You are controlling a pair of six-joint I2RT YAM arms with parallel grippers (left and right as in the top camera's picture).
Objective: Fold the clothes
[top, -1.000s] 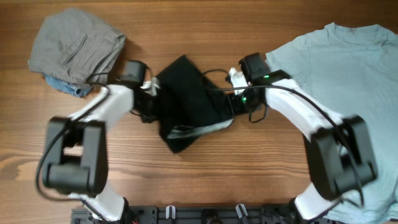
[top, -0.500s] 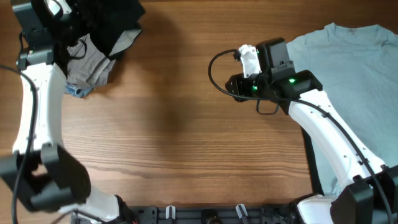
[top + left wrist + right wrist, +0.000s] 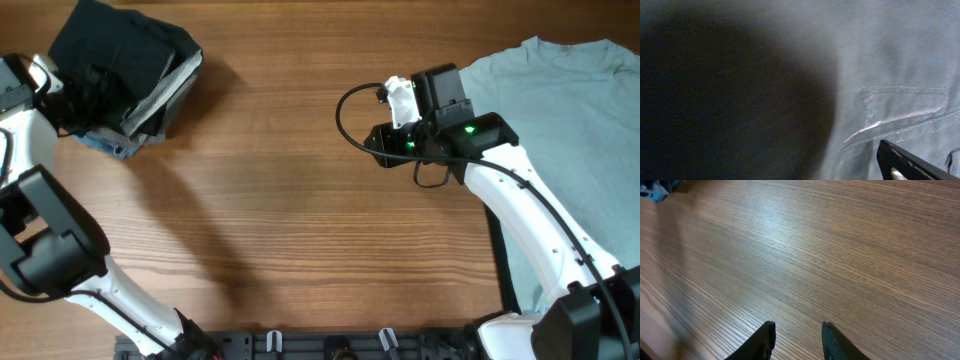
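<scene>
White arm [image 3: 522,203], black claw [image 3: 797,339] (green LED [image 3: 467,128])

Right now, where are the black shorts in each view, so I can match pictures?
Overhead: black shorts top left, atop the grey garment.
Left wrist: blurred dark mass filling the left half, likely the shorts.
Right wrist: not clearly in it; only a dark scrap in the top-left corner.
Shared landmark: the grey garment, at the shorts' right edge overhead, right side of left wrist.

Blurred black fabric [image 3: 725,100] beside seamed grey cloth [image 3: 900,55]; fingers [image 3: 910,162] show lower right.
</scene>
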